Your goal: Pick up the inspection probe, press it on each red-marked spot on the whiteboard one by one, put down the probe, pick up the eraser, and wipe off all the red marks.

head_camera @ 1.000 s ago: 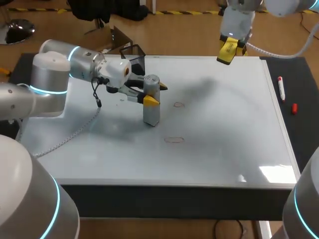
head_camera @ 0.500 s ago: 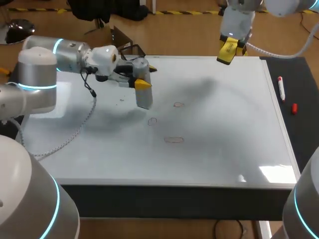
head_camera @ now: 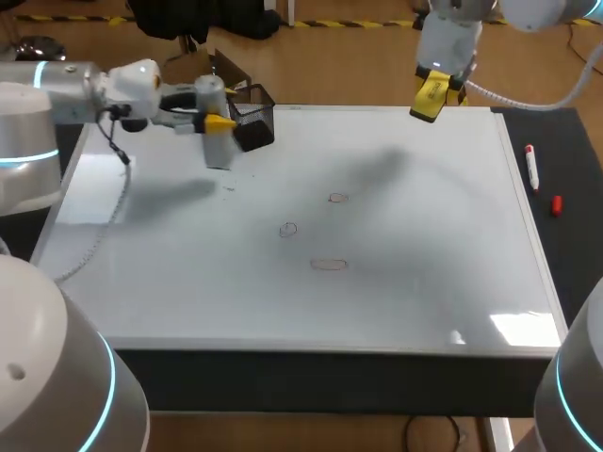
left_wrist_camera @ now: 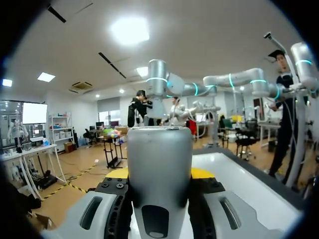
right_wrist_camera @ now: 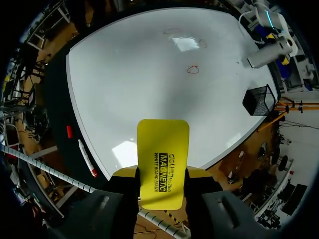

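The grey cylindrical probe (head_camera: 218,135) hangs upright above the whiteboard's (head_camera: 405,282) far left part, and my left gripper (head_camera: 216,115) is shut on it. In the left wrist view the probe (left_wrist_camera: 159,164) fills the gap between the fingers. Three red marks (head_camera: 338,198) (head_camera: 288,229) (head_camera: 329,265) lie near the board's middle. My right gripper (head_camera: 431,97) hovers over the far edge, shut on the yellow eraser (head_camera: 430,92). The right wrist view shows the eraser (right_wrist_camera: 163,164) in the jaws above the board (right_wrist_camera: 149,89), with marks (right_wrist_camera: 193,69) far ahead.
A black mesh basket (head_camera: 252,119) stands at the board's far edge, left of the middle, just right of the probe. A marker pen (head_camera: 532,167) and a red cap (head_camera: 557,203) lie on the dark strip along the right side.
My left arm has lifted the probe off the board's middle and carried it back and to the left, toward the basket, uncovering the mark beneath. The right arm has not moved.
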